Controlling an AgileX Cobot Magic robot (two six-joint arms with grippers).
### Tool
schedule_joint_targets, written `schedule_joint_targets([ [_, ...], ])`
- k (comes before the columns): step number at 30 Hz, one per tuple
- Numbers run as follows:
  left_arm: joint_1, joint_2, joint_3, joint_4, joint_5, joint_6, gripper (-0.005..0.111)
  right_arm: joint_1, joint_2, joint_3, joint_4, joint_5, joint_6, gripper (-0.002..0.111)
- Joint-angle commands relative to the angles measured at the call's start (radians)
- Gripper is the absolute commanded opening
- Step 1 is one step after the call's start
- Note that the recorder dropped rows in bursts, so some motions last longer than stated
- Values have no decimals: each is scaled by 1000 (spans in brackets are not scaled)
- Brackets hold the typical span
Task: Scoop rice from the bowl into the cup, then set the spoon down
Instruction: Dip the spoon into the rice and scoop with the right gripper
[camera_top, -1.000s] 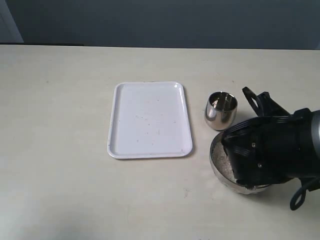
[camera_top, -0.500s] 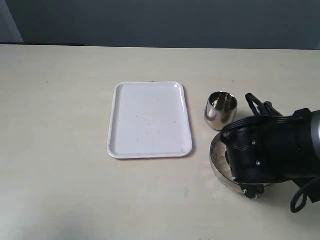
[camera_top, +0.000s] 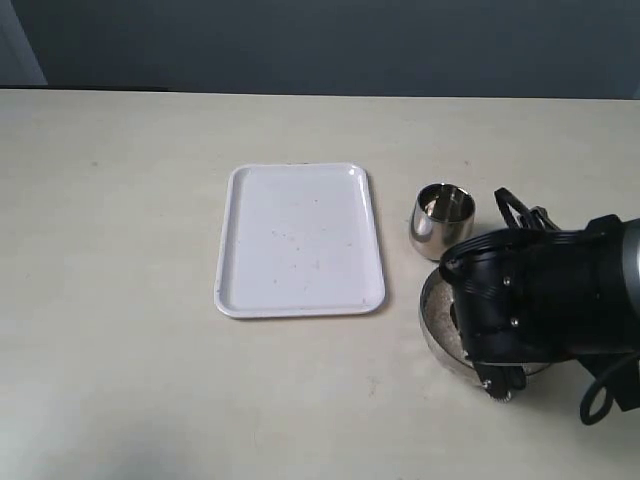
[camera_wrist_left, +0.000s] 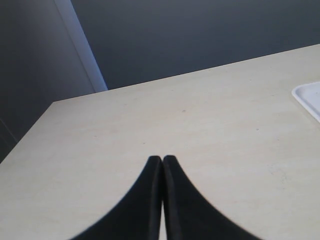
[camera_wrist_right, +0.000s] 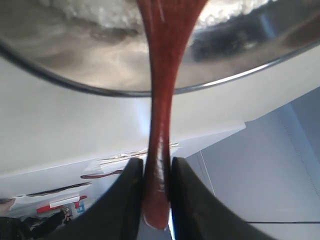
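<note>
Because the right gripper (camera_wrist_right: 157, 167) is clamped on the wooden spoon (camera_wrist_right: 167, 75) only near the thin tail of its handle, we judge the chief risk to be the spoon twisting or sliding between the fingers once its head is loaded. A tilted spoon would shed grains on the way to the steel cup (camera_top: 441, 220). The cup's mouth is narrow, so a poorly centred pour could also scatter rice (camera_wrist_right: 100, 12) over the table (camera_wrist_left: 200, 125). A third hazard is the arm's bulk. In the exterior view it covers most of the steel bowl (camera_top: 440, 352) and sits near the cup, so a careless swing might knock either one.

From the gripper, the spoon's handle runs across the bowl's rim towards the rice inside. Its head lies beyond the edge of the wrist view, so we cannot tell how deep it sits. The cup stands just beside the bowl, with the white tray (camera_top: 300, 240) further off. The left gripper (camera_wrist_left: 162, 165) is closed on nothing, well apart from all this.
</note>
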Motion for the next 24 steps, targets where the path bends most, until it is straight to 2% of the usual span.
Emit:
schedule_joint_targets([
  [1, 1, -5, -2, -4, -14, -6, 1, 2, 0, -34, 9, 3, 10, -1],
  [11, 1, -5, -2, -4, -14, -6, 1, -98, 0, -44, 37, 3, 10, -1],
  [24, 1, -5, -2, -4, -14, -6, 1, -97, 0, -44, 32, 3, 10, -1],
])
